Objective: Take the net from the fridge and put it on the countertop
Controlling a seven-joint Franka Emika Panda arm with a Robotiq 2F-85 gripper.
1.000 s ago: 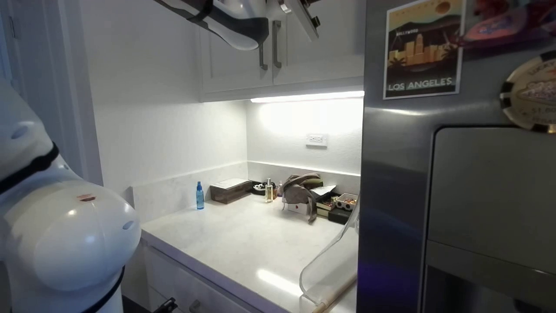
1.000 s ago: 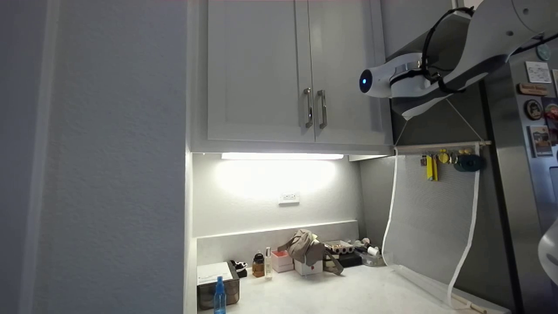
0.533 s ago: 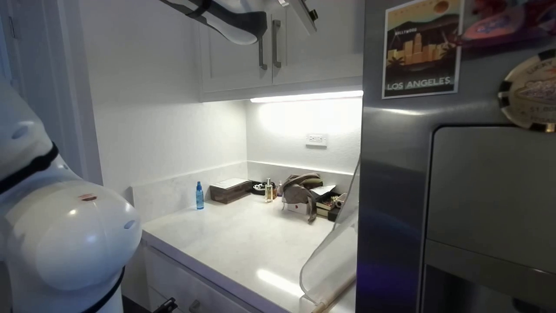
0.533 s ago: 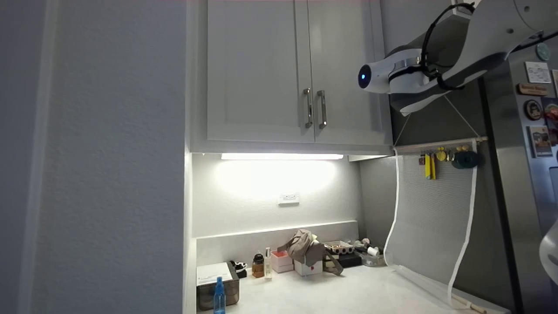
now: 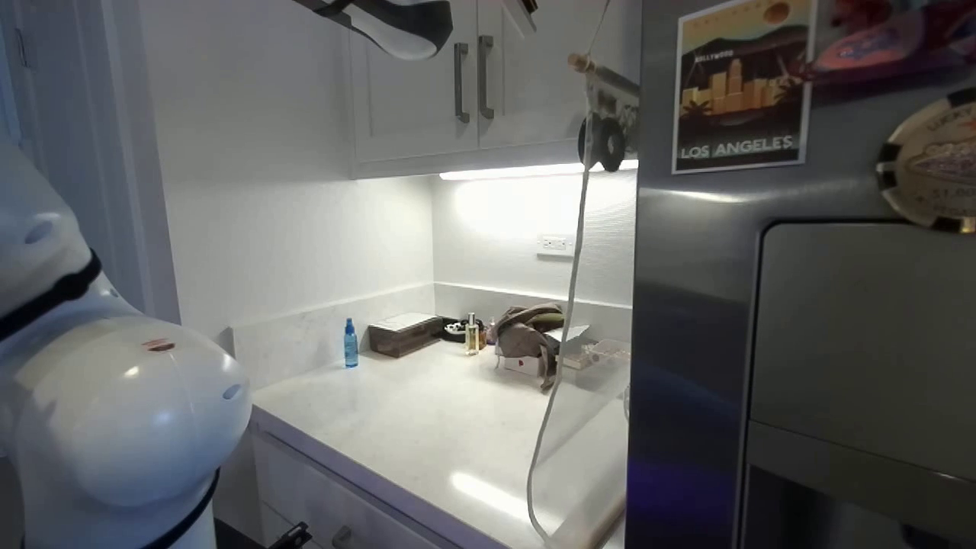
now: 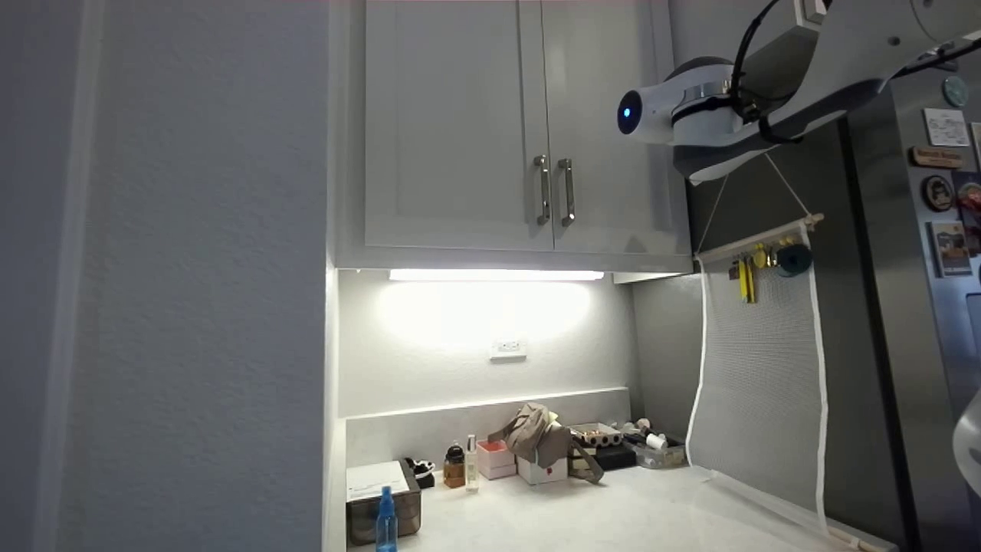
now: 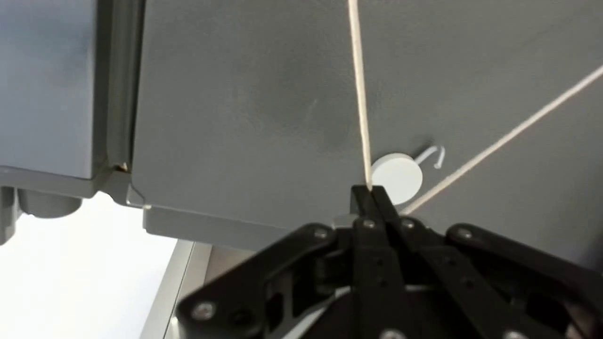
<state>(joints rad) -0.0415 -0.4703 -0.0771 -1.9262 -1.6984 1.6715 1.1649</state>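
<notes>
The fingers (image 7: 361,207) pinch the cord (image 7: 361,96) of the net (image 6: 762,383), which hangs beside the fridge (image 5: 698,320), its lower end at the counter (image 5: 412,419). A poster (image 5: 741,110) reads "HOLLYWOOD" and "LOS ANGELES"; the chip-shaped magnet (image 5: 936,164) seems to say "LUCKY".

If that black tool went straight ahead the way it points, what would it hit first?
Most likely the fridge. The tool also points close to the white hook on it, which might come first; depth is unclear.
</notes>
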